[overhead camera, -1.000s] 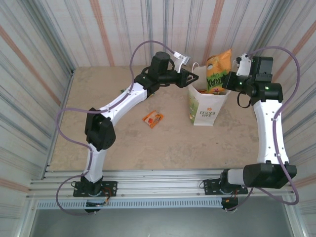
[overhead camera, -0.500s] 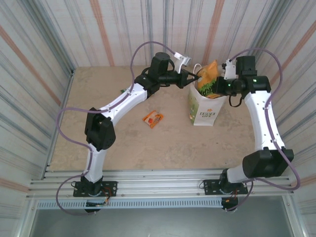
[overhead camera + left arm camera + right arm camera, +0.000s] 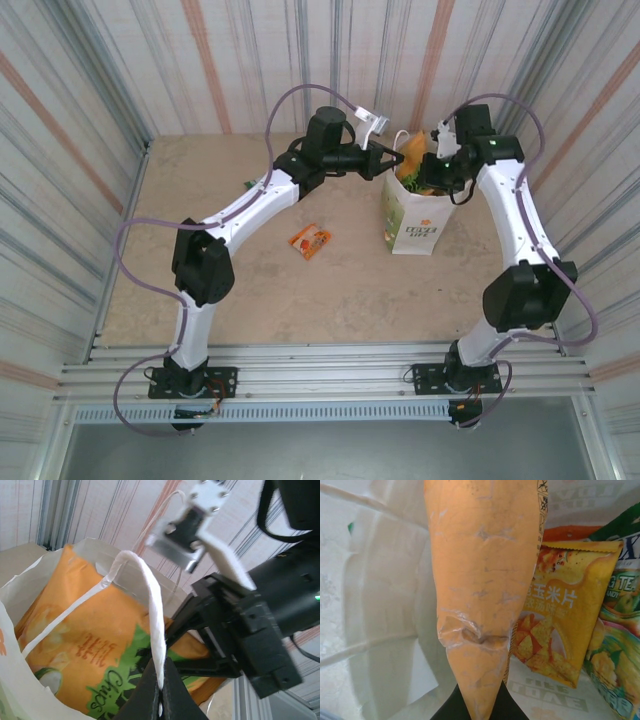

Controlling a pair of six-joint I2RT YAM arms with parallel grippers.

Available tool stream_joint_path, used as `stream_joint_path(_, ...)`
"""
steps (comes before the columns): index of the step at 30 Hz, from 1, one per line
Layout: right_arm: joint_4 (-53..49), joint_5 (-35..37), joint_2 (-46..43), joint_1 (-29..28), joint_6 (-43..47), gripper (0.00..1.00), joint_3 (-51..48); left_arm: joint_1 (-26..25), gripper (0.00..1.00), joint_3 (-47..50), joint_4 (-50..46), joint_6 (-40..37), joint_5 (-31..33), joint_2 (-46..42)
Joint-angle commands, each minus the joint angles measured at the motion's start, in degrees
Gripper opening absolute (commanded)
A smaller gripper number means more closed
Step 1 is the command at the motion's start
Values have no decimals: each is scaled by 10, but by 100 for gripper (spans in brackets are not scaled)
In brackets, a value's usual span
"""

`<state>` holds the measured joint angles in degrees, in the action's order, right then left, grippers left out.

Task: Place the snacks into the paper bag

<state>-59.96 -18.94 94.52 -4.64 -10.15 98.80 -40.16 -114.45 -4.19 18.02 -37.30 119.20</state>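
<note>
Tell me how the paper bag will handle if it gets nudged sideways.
Probably tips easily: the paper bag stands tall and narrow, with the big orange chip bag at its mouth. Its thin, creased walls would likely buckle rather than slide stiffly. The floppy-looking loop handle pinched in the left pincer may steady it only loosely.

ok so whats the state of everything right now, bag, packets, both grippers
paper bag: upright, mouth open
left gripper: shut on loop handle
loop handle: pulled up, pinched
right gripper: shut on orange chips bag
orange chips bag: gripped, partly inside paper bag
yellow packet: lying inside paper bag
small orange packet: flat on table, outside paper bag
</note>
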Motion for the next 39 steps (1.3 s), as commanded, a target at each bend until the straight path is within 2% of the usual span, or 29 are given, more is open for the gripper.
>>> stream_joint_path(1,-33,-32,24,1,9,5,14,-5,0,-3,22,-9,-17,-36)
stream_joint_path(3,-38,-23,31,5,13,9,14,-5,0,-4,21,-10,-16,-36)
stream_joint_path(10,-59,151,14,27,14,41,26,-5,0,-9,-8,-33,-12,-40)
stream_joint_path(12,-60,190,-3,30,15,44,36,-5,0,-9,-15,-40,-7,-41)
stream_joint_path(18,-53,218,-45,13,32,44,77,-5,0,-9,-17,-41,-6,-43)
stream_joint_path(19,-46,209,-49,6,37,44,78,-5,0,-9,-17,-41,-7,-43)
stream_joint_path(23,4,98,-56,0,39,43,63,-5,0,-9,-15,-40,-8,-43)
stream_joint_path(34,44,74,57,-12,39,38,72,-8,0,-11,-16,-41,-17,-46)
stream_joint_path(39,49,105,102,-2,41,33,64,-8,0,-9,-23,-47,-12,-47)
